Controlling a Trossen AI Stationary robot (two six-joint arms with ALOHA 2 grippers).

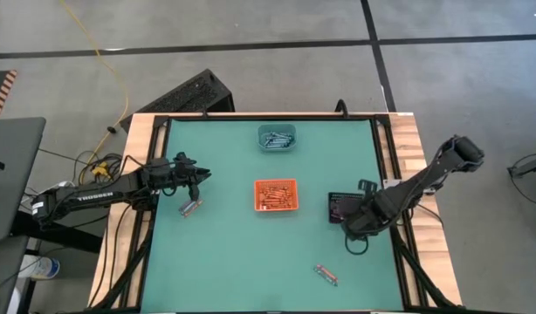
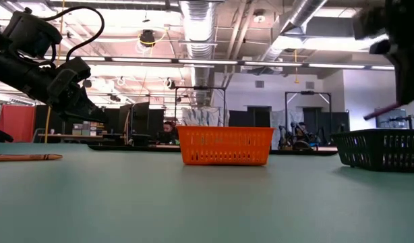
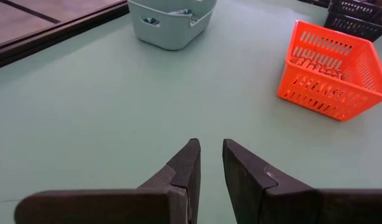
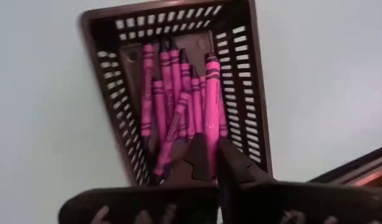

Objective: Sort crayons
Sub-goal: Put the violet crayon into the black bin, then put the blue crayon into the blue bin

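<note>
Green desk, three small trays on it in a loose cluster: teal tray at the far edge holding blue-grey sticks, orange tray in the middle holding orange-red ones, black tray toward my right side holding pink ones. My right gripper hangs directly over the black tray, jaws clenched on a pink crayon; the stick runs straight out from the jaw tips along the tray's long side, lying in line with the pile of pink crayons beneath it, its far end reaching toward the tray's far wall. My judgement: this is the drop step for a pink one, right colour over the right tray. Next move calls for letting go low enough that the stick settles flat among the rest and does not bounce over the mesh wall. My left gripper hovers over bare desk on the left side, jaws nearly closed with a slim gap between them, grasping nothing. Loose crayons left on the desk: a small group just beside my left gripper, lying diagonal in the overhead view, and another pair near the front edge, also diagonal but slanting the other way. Those look like the remaining pickups; colours too small to call from above.
</note>
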